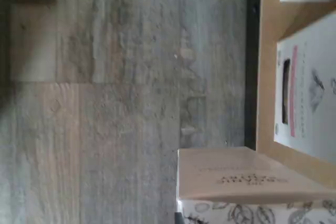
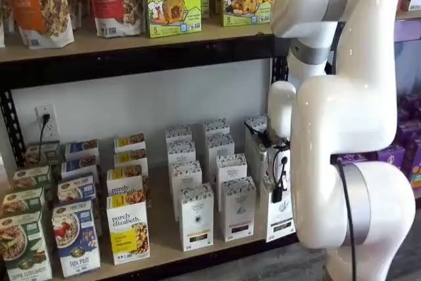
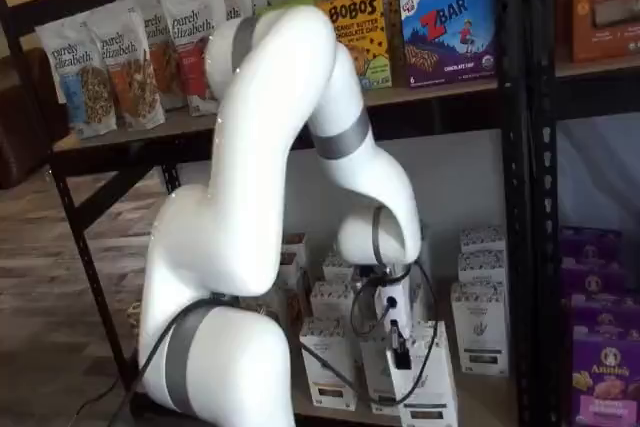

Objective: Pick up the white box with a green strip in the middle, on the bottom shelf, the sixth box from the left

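In the wrist view, turned on its side, I see grey wood-look floor [image 1: 105, 103], the black front rail and light board of the bottom shelf [image 1: 266, 77], and a white carton with a pinkish strip [image 1: 307, 98] standing on that board. The white box [image 1: 247, 182] fills the corner nearest the camera, its pale face and speckled leaf pattern showing, overhanging the rail toward the floor.

In a shelf view, my arm [image 2: 348, 129] covers the end of the bottom shelf [image 2: 164, 255]. The white box [image 2: 281, 218] is held out over the shelf's front edge, beside a white carton with a black strip [image 2: 238, 207], with the gripper [image 2: 279, 179] down on its top.

In a shelf view from the other side, the gripper [image 3: 398, 332] holds the white box [image 3: 428, 387], black fingers against it. They are closed on it.
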`<state>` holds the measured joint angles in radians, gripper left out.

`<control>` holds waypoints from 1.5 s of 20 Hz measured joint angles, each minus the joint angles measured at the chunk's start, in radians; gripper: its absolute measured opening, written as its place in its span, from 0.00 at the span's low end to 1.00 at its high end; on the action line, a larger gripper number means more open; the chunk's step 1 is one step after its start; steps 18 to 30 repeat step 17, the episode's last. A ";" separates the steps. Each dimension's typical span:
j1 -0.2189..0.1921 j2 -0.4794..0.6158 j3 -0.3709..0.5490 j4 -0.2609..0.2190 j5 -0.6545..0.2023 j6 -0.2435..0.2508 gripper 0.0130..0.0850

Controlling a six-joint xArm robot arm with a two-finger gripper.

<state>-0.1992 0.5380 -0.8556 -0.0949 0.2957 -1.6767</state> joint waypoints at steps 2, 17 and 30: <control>0.020 -0.066 0.058 0.024 0.015 -0.002 0.44; 0.147 -0.464 0.308 0.060 0.179 0.091 0.44; 0.147 -0.464 0.308 0.060 0.179 0.091 0.44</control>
